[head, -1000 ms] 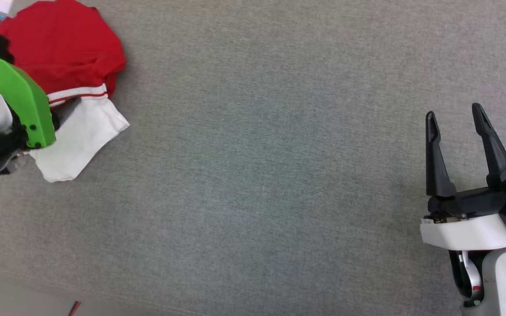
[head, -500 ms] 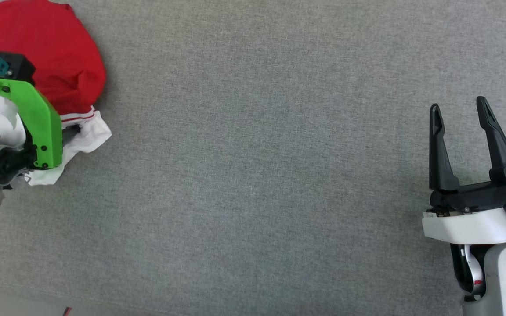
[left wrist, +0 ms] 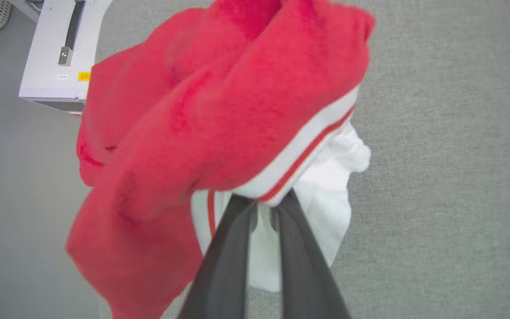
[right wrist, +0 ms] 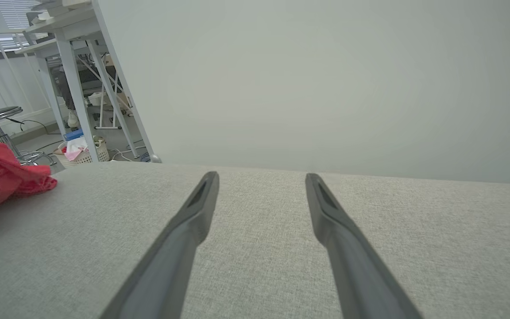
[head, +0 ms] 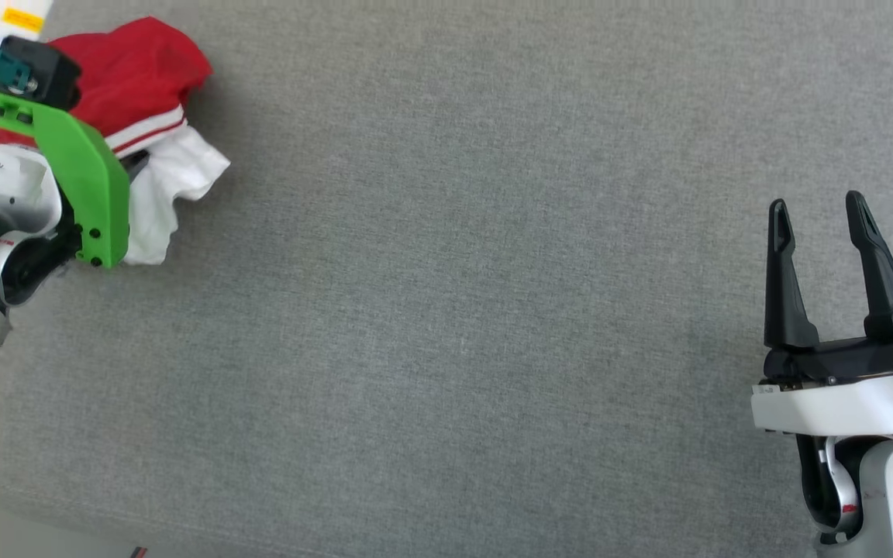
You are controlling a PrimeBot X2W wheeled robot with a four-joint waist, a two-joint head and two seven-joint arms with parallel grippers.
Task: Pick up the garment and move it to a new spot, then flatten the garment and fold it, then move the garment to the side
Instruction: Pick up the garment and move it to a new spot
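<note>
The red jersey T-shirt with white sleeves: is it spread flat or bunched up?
Bunched up. The red T-shirt is gathered in thick folds, and the left gripper is shut on its striped trim.

Left gripper [left wrist: 264,209]: closing from wide open onto the garment [left wrist: 219,110] at its striped trim [left wrist: 308,146]. Garment: bunching into a tighter heap, white sleeve [left wrist: 326,199] crumpling.

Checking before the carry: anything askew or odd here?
The garment is bunched at the left of the grey surface, pinched at its striped trim by the shut left end effector. The right end effector is open and empty. Nothing else stands out.
</note>
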